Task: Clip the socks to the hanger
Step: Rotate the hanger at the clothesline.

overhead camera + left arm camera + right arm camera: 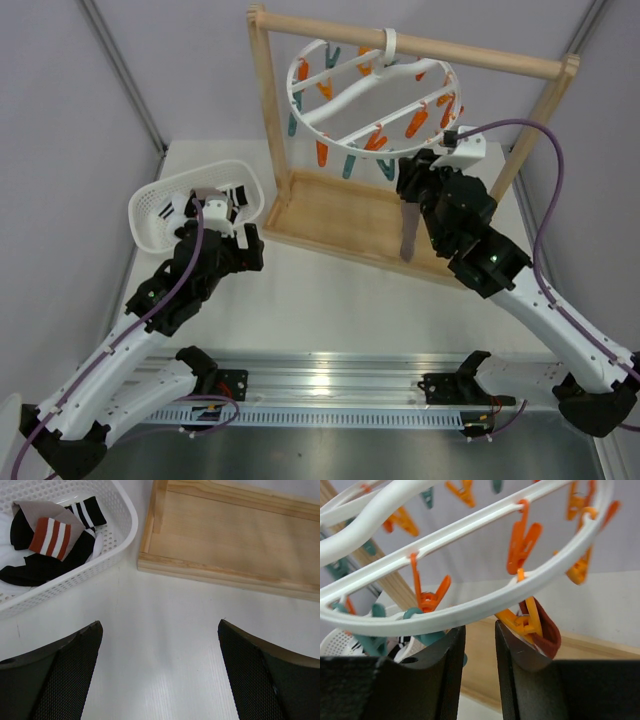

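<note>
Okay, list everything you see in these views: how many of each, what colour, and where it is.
Hanger: one, white ring, hung from the rack's top bar.
Clips: many, orange and teal, dangling from the hanger.
Rack: one, pale wood, far centre of the table.
Basket: one, white mesh, far left.
Taupe socks: two, grey-brown; one dangling at the hanger's near rim, one in the basket.
Black socks: white-striped, count unclear, in the basket.
Table: one, white.
Left gripper: open, empty, near the basket.
Right gripper: narrowly open, under the hanger's rim.
</note>
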`<state>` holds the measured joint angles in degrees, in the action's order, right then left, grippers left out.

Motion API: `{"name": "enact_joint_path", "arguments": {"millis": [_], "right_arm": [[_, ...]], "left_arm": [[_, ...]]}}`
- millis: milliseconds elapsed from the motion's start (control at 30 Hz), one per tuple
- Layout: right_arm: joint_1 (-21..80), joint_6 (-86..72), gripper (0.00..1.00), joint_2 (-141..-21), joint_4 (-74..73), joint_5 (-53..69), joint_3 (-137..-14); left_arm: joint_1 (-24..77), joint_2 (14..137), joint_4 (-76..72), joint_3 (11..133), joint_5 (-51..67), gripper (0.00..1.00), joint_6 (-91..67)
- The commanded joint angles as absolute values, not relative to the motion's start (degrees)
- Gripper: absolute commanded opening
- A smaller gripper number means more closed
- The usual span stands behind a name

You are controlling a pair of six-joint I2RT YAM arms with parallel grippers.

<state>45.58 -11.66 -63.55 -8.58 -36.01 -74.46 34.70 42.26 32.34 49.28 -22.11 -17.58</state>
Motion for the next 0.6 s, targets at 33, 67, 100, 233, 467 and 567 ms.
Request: {"name": "enact_joint_path", "arguments": {"millis": [33,67,100,233,467,567], "right_arm": [[40.17,-8.62,0.34,-60.82,-7.99,-33.93,-74.62],[38.34,-8.44,0.34,-60.73,-8.35,-33.14,-74.71],[37.54,-8.26,0.34,-60.65,-8.78,-31.57,-75.14],[34.72,-7.82,0.34,-60.64,-10.54,-27.53,-76.2],[34.63,-6.59,0.36,-61.26,-11.42,-26.36,-76.73],[34.45,-6.07,0.41,-60.12,-11.95,-27.68,-76.64]], "left_arm": [[34.19,42.1,31.99,49.22,-21.53,0.99,-18.54],[34.1,42.1,32.08,49.31,-21.45,0.99,-18.46],[34.1,42.1,32.08,49.22,-21.45,1.0,-18.54],[34.19,42.27,32.08,49.13,-21.53,1.0,-18.46],[34.1,42.45,32.17,49.22,-21.62,1.0,-18.54],[34.1,42.54,32.17,49.13,-21.62,0.99,-18.54]]}}
